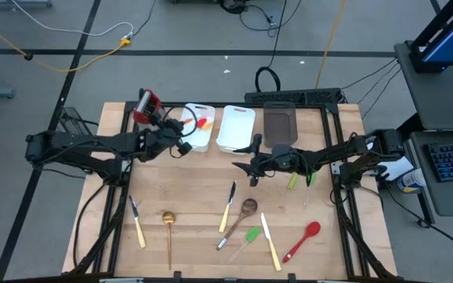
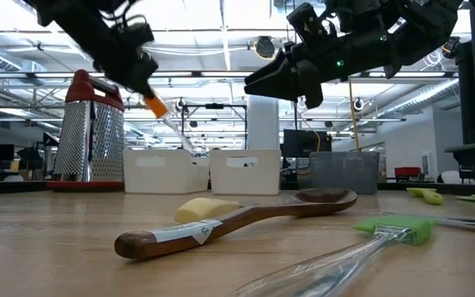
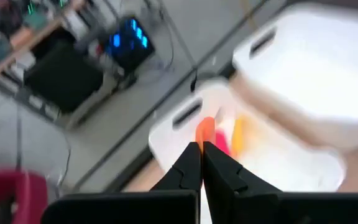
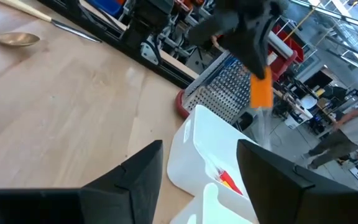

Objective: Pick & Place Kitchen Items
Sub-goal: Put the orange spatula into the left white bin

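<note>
While the left gripper (image 1: pixel 189 138) hangs over the left white bin (image 1: pixel 197 135) at the far side of the table (image 1: pixel 187 196), its fingers are pinched on an orange-tipped utensil (image 2: pixel 158 107) with a clear handle slanting down toward the bin. Red and yellow pieces (image 1: pixel 204 123) lie in that bin. At the table's middle, the right gripper (image 1: pixel 252 165) hovers with fingers spread, holding nothing. Near the front edge lie a brown wooden spoon (image 1: pixel 237 218), green spatula (image 1: pixel 246 239), red spoon (image 1: pixel 302 240), gold ladle (image 1: pixel 168 229) and cream-handled knives (image 1: pixel 138 226). A grater (image 1: pixel 146 107) stands left of the bins.
</note>
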